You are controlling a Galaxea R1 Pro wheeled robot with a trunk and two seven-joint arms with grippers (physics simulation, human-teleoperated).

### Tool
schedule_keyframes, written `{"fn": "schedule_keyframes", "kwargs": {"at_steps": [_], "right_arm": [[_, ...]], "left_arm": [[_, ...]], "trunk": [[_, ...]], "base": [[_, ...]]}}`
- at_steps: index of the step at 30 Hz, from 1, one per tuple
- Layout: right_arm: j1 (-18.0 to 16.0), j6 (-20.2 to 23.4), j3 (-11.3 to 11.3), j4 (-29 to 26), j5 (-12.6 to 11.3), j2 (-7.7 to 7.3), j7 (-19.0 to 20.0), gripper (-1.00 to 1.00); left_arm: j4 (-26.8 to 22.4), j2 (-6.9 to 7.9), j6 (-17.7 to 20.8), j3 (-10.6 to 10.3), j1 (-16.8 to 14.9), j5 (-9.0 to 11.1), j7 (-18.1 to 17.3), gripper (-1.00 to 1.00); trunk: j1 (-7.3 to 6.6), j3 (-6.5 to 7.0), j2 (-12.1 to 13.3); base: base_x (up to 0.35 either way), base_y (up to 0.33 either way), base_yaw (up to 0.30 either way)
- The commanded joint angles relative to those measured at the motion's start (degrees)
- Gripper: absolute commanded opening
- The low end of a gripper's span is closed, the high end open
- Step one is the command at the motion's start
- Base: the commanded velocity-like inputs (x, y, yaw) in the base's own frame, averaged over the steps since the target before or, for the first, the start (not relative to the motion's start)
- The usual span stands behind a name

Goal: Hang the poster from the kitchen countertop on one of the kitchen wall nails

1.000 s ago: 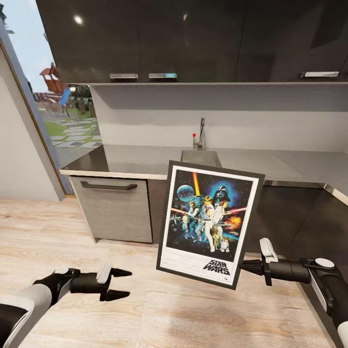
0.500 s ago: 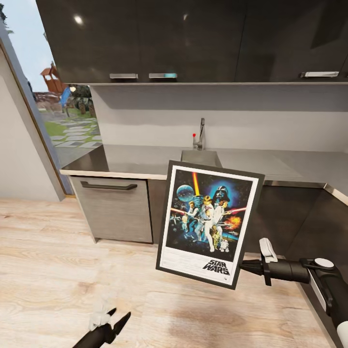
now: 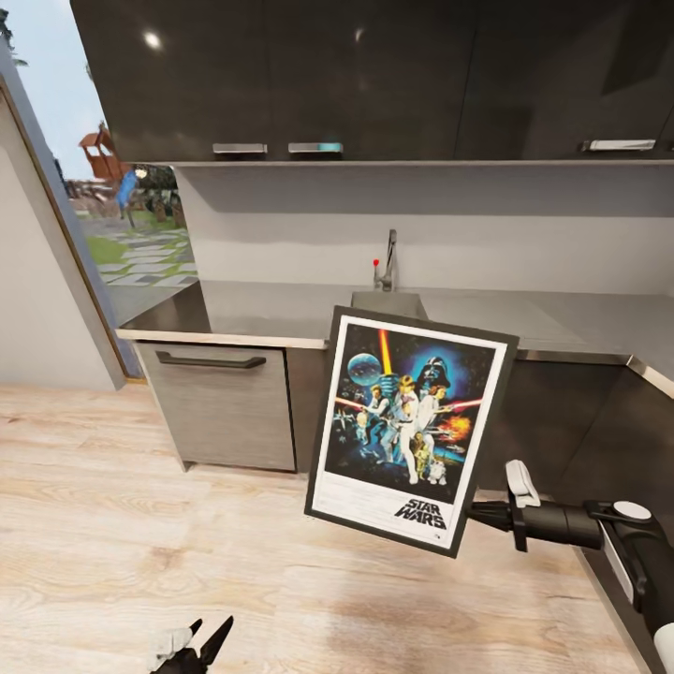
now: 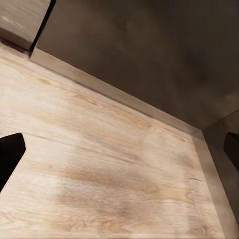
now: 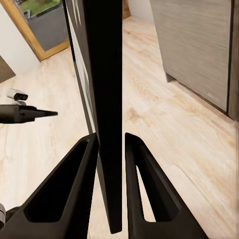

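The Star Wars poster point(image 3: 410, 429) hangs upright, slightly tilted, in the air in front of the dark cabinets. My right gripper point(image 3: 475, 512) is shut on its lower right edge. In the right wrist view the black frame point(image 5: 104, 99) runs edge-on between the two fingers point(image 5: 74, 184). My left gripper point(image 3: 210, 633) is low over the wooden floor at the head view's bottom edge, open and holding nothing; its fingertips point(image 4: 10, 157) stand wide apart. Behind the poster lies the light-grey kitchen countertop point(image 3: 262, 314). The wall nail is out of view.
A sink point(image 3: 388, 303) with a metal tap point(image 3: 386, 260) sits in the countertop. Dark upper cabinets point(image 3: 374, 75) hang above it. A grey drawer unit point(image 3: 220, 402) stands at the left, beside a doorway point(image 3: 112, 234) to the garden. Wooden floor point(image 3: 112, 524) spreads out in front.
My left arm has dropped and pulled back to the bottom edge of the head view. The poster and right gripper have shifted slightly to the right.
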Motion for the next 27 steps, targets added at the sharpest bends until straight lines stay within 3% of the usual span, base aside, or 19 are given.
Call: {"fn": "schedule_keyframes", "kwargs": {"at_steps": [1, 8, 17, 27], "right_arm": [[0.0, 0.8, -0.8, 0.0, 0.3, 0.04, 0.5, -1.00], [0.0, 0.8, -1.8, 0.1, 0.4, 0.20, 0.5, -1.00], [0.0, 0.7, -1.9, 0.1, 0.4, 0.52, 0.3, -1.00], [0.1, 0.9, -1.9, 0.1, 0.2, 0.57, -2.8, -1.00]], "left_arm": [[0.0, 0.43, -0.2, -0.5, 0.0, 0.6, -0.1, 1.00], [0.0, 1.79, -0.2, -0.5, 0.0, 0.7, -0.1, 1.00], [0.0, 1.92, -0.1, -0.6, 0.0, 0.7, 1.7, 1.00], [0.0, 1.84, 0.0, -0.7, 0.0, 0.6, 2.5, 1.00]], "trunk": [[0.00, -0.03, 0.0], [-1.10, 0.93, 2.0], [-3.08, 2.56, 5.6], [-5.27, 4.35, 9.6]], "base": [[0.000, 0.000, 0.000], [0.000, 0.000, 0.000], [0.000, 0.000, 0.000], [0.000, 0.000, 0.000]]}}
